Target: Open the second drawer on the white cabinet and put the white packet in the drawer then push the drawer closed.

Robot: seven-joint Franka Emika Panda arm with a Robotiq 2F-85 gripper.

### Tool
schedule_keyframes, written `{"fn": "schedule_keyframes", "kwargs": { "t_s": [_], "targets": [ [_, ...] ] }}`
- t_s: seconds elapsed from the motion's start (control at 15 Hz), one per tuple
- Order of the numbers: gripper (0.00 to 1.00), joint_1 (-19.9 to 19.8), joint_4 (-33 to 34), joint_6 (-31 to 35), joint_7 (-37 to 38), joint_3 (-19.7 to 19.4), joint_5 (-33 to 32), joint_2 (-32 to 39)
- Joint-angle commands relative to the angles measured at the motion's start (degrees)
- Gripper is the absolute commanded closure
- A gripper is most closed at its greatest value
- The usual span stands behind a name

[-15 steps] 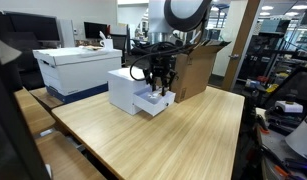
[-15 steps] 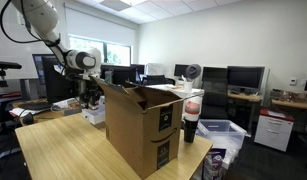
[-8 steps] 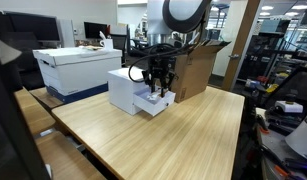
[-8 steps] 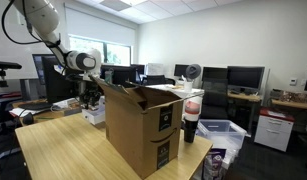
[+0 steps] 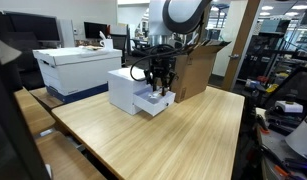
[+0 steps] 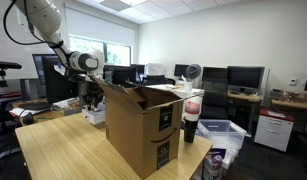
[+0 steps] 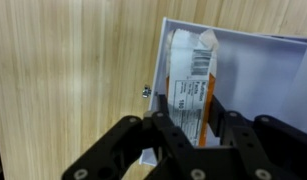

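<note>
In an exterior view, the second drawer (image 5: 152, 104) of the white cabinet (image 5: 125, 90) stood pulled out over the counter (image 5: 163, 140). The arm came down from above with the hand (image 5: 161, 92) pointed straight down over the open tray, a posture judged suited to lowering a load in. In an exterior view, a brown cardboard box (image 6: 143, 125) hid part of the cabinet, with the bent arm (image 6: 83, 61) clear beside it. In the wrist view, the hand (image 7: 198, 128) was grasping the white packet (image 7: 191, 80), its fingers (image 7: 165, 135) pinching the long edges. The packet hung inside the drawer's outline near its front wall and silver pull (image 7: 145, 91), not yet let go.
</note>
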Motion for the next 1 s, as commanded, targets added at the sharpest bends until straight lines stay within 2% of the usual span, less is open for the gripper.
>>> {"fn": "schedule_keyframes", "kwargs": {
  "t_s": [0.0, 0.33, 0.8, 0.87, 0.93],
  "targets": [
    [0.84, -1.0, 0.5, 0.6, -0.4, 0.3, 2.4, 0.5],
    [0.84, -1.3, 1.5, 0.4, -0.6, 0.5, 5.7, 1.3],
    [0.84, -0.8, 2.2, 0.3, 0.0, -0.1, 4.6, 1.6],
    [0.34, -0.8, 2.2, 0.4, -0.2, -0.1, 4.4, 1.6],
    [0.33, -0.8, 2.2, 0.4, -0.3, -0.1, 4.4, 1.6]
  ]
}}
